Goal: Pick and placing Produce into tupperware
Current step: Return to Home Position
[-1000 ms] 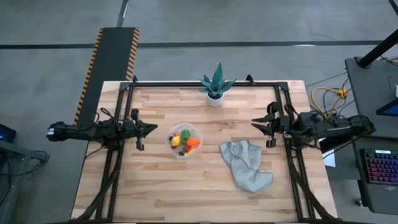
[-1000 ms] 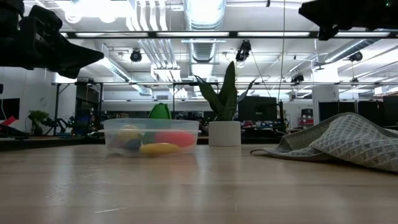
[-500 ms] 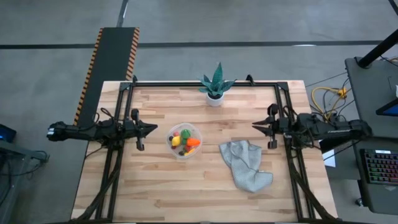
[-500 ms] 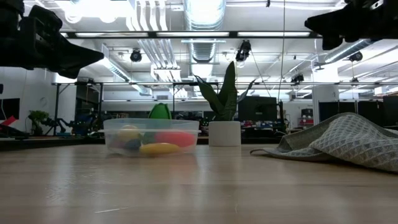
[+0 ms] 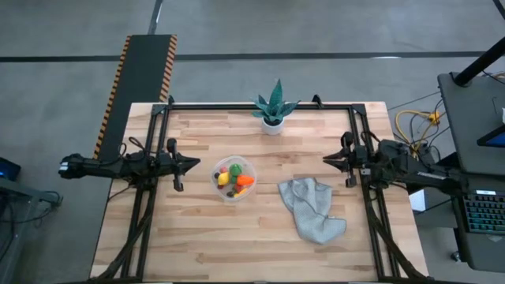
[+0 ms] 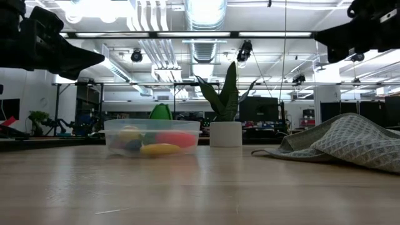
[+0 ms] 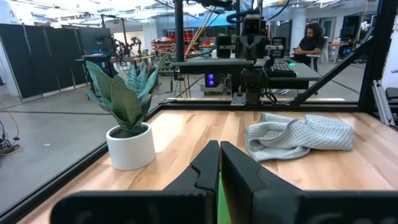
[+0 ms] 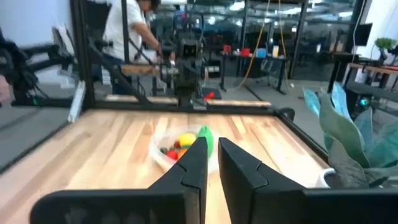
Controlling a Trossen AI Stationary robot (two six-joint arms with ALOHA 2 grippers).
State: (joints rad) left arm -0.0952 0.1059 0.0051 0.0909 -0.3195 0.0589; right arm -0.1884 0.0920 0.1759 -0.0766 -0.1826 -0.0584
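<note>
The tupperware (image 5: pixel 234 179), a small round clear container, stands on its base near the table's middle and holds several tiny toy produce pieces (image 5: pixel 236 178), yellow, green, orange and red; the low view shows the tupperware (image 6: pixel 152 136) with them inside. My left gripper (image 5: pixel 196 163) hovers shut, left of the container and above the table, pointing at it. My right gripper (image 5: pixel 326 162) hovers near the table's right side, pointing left, its fingers (image 8: pixel 198 163) shut with only a slit between them. In the right wrist view the tupperware (image 8: pixel 163 149) lies ahead, well clear of the fingers.
A crumpled grey cloth (image 5: pixel 312 207) lies right of the container, near my right gripper. A spiky green plant in a white pot (image 5: pixel 273 110) stands at the far edge. A black frame (image 5: pixel 260 104) borders the table. People show in the room beyond, in both wrist views.
My right gripper has come down a little, still pointing left, with the arm folding in behind it. The left arm, the container and the cloth have stayed put.
</note>
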